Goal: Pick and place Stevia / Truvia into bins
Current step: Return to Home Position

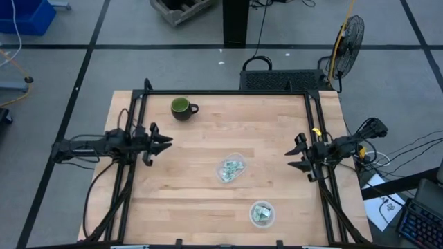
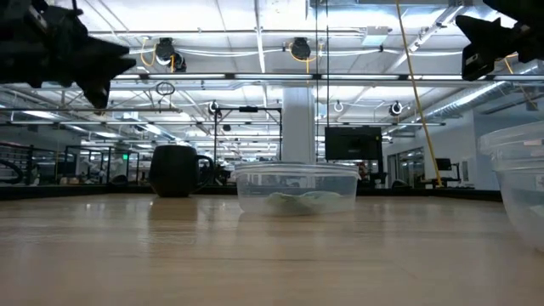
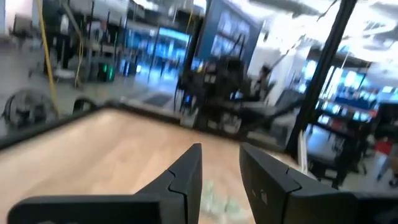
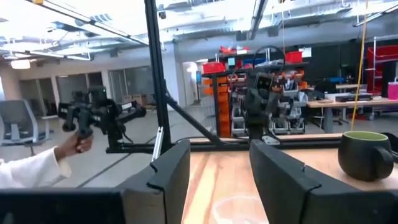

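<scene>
High view first: the left gripper (image 1: 165,142) hangs just inside the left edge of the tabletop (image 1: 208,131), jaws apart and holding nothing. The right gripper (image 1: 293,156) faces it from the right edge, jaws also apart and empty. A dark green mug (image 1: 182,108) stands near the far left corner. The middle bin (image 1: 243,160) sits about centre, and the near bin (image 1: 273,207) sits closer to the near edge, right of centre. The Stevia / Truvia packets (image 1: 232,167) lie inside both bins, and none is loose on the wood.

Low view: the middle bin (image 2: 255,183) shows pale green packets (image 2: 297,201) on its floor. The mug (image 2: 174,171) is behind it to the left, and the near bin (image 2: 520,170) is cut by the frame. Both grippers hang high above the wood.

Left wrist view: there's a clear gap between the fingers (image 3: 186,177), with a greenish blur below them.

Right wrist view: the fingers (image 4: 171,171) are parted, and a bin rim (image 4: 239,210) shows between them. The mug (image 4: 365,154) stands beyond. Off the tabletop, a person's hand (image 4: 74,143) in a white sleeve grips a dark handle.
</scene>
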Robot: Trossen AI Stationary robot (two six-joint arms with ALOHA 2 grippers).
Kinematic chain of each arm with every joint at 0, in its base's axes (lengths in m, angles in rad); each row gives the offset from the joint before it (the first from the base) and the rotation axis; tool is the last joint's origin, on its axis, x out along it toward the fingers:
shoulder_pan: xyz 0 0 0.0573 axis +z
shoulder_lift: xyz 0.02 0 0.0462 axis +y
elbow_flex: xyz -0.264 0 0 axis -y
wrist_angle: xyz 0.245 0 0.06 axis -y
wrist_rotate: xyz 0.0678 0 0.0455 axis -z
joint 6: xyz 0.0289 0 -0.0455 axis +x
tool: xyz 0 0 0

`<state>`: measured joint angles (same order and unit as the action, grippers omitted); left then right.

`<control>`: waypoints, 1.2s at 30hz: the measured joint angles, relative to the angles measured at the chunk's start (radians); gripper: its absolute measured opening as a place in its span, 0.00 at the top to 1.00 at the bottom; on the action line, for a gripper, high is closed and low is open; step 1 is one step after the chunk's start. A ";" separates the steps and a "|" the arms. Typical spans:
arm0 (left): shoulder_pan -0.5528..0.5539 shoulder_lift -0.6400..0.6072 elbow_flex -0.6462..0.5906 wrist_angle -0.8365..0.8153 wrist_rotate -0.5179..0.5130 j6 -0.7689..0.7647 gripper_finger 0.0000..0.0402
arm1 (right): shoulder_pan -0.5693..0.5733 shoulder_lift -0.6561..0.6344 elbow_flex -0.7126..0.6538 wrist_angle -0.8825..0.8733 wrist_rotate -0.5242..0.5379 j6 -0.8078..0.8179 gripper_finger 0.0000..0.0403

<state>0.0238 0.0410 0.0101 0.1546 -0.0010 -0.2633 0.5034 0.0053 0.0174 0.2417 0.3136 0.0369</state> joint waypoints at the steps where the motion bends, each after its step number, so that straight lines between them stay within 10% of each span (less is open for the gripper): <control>1: 0.000 0.000 0.000 -0.027 0.000 -0.002 0.72 | 0.000 -0.001 0.000 0.000 0.000 0.001 0.60; 36: 0.000 0.000 0.001 -0.128 -0.001 0.123 0.72 | 0.000 -0.001 -0.002 -0.007 -0.001 0.000 0.60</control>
<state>0.0238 0.0410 0.0109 0.0265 -0.0019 -0.1406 0.5034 0.0048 0.0151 0.2348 0.3126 0.0372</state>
